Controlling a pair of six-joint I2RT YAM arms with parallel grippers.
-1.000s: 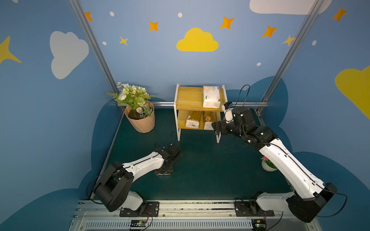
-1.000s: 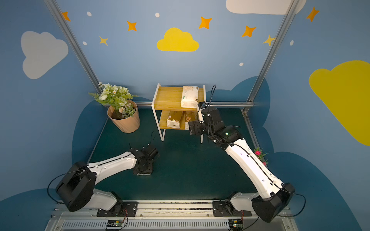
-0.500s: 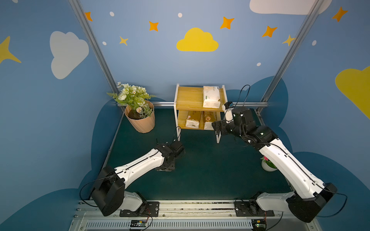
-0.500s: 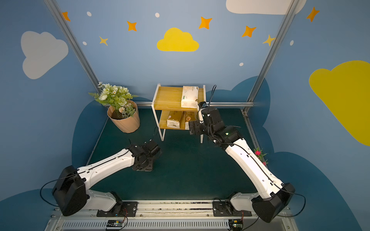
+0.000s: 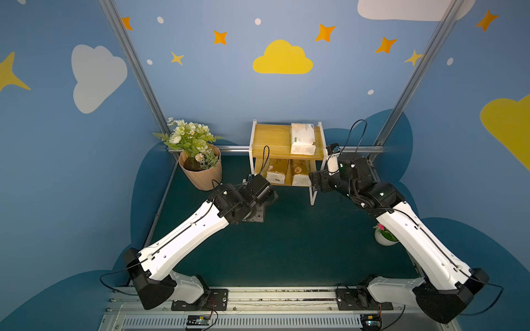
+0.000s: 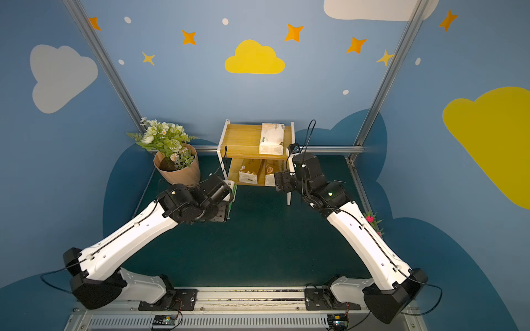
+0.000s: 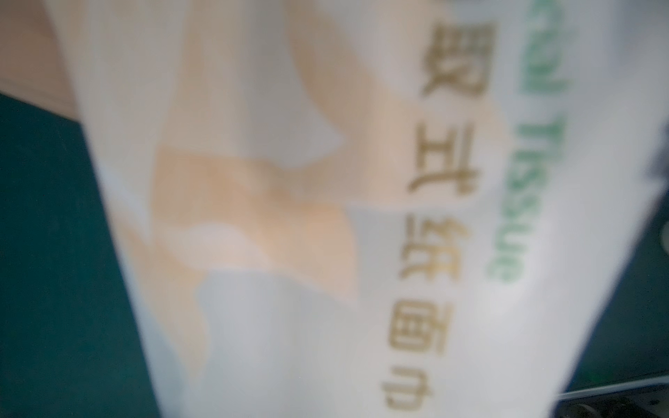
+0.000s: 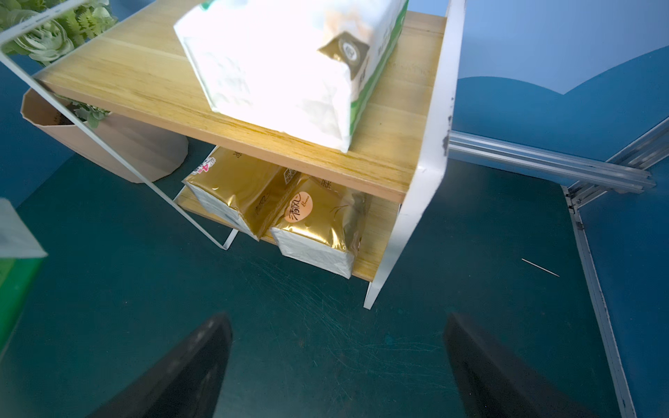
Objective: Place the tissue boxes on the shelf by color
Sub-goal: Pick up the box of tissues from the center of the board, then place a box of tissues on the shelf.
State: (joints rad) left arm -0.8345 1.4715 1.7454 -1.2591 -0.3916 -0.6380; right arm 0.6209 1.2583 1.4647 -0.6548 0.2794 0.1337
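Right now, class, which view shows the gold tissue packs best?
Right wrist: both gold tissue packs lie large, sharp on the shelf's lower board. Both top views show them small, under the upper board. Left wrist shows only a cream pack.

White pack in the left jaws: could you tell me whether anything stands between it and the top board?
Nothing visible does: ahead of the held pack, the top board is bare on its left; the other white pack lies on its right.

Bright, even light; left wrist view blurred; shelved pack [image 8: 282, 72] glares
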